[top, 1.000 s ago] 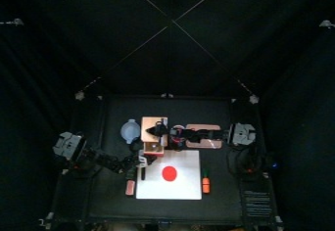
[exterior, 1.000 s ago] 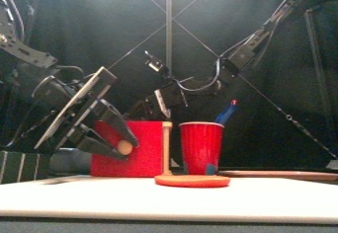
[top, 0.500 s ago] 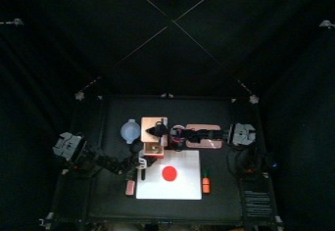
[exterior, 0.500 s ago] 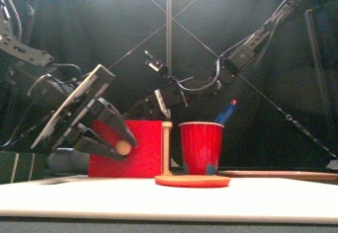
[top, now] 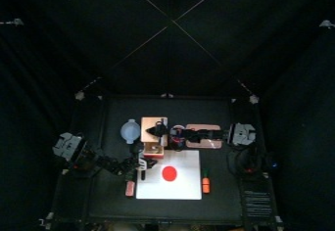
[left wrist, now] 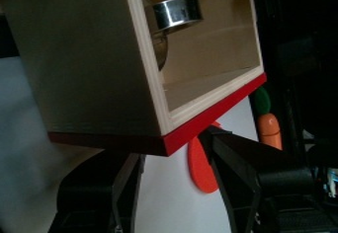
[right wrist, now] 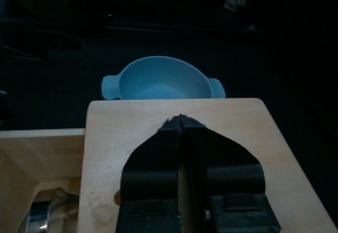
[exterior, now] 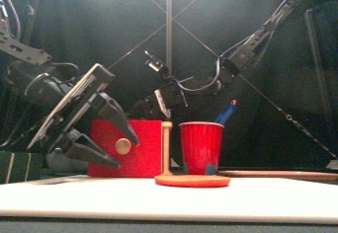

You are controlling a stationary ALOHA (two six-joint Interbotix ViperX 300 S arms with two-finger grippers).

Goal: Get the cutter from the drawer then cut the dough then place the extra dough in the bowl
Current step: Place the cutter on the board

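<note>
- Now, nearest the front and well ahead of the wooden box (right wrist: 119,148), the red dough (exterior: 192,181) lies flat and uncut on the white cutting board (top: 190,161). A red cup (exterior: 203,148) stands beside the box.
- At the box's red drawer front (exterior: 145,133) hangs the left gripper (left wrist: 176,153), jaws spread wide and grasping nothing. The front view puts the round knob (exterior: 122,148) between its fingers, though I cannot tell whether either finger touches it.
- The step in hand, as I judge it, is fetching the cutter. The drawer is pulled out of the box and the cutter (left wrist: 175,12) sits inside it (a shiny metal ring, standing on its edge).
- To do this well, the left gripper should lift clear of the drawer front and come in over the open drawer. It should then lower its parted jaws onto one wall of the ring and close gently, without nudging the drawer back into the box.
- On the box's top rests the right gripper (right wrist: 179,126), jaws clenched together with nothing between them and tips touching the wood. It reads as a brace, and it should press there so the box does not slide.
- To the left of the box, the blue-grey bowl (right wrist: 158,79) sits empty, ready for scraps.
</note>
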